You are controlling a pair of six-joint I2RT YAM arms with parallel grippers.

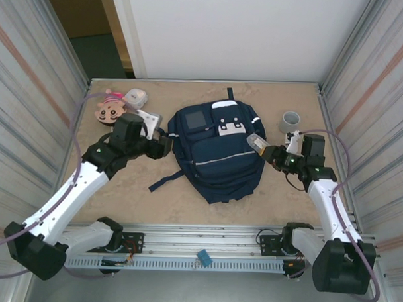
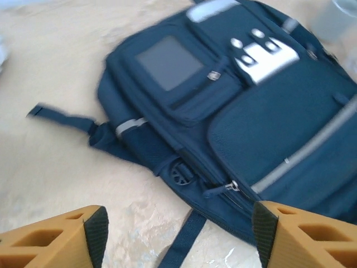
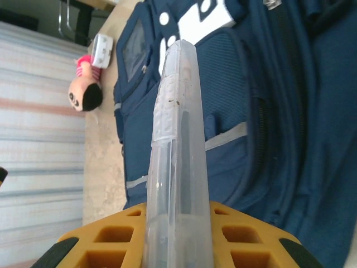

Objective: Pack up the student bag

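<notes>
The student bag (image 1: 214, 155) lies flat in the middle of the table, navy with a grey patch and white buckle tabs. My left gripper (image 1: 167, 144) hovers at the bag's left side, open and holding nothing. In the left wrist view its fingertips (image 2: 97, 234) stand wide apart over the table and a dark strap (image 2: 184, 237), with a side zipper pull (image 2: 231, 186) just beyond them. My right gripper (image 1: 273, 155) is at the bag's right edge, shut on a clear plastic case (image 1: 255, 141). The case (image 3: 178, 167) sticks out edge-on from the gripper (image 3: 178, 245) toward the bag (image 3: 268, 111).
A doll and a white box-like item (image 1: 136, 97) lie at the back left. A grey cup (image 1: 291, 121) stands at the back right. Metal walls close in both sides.
</notes>
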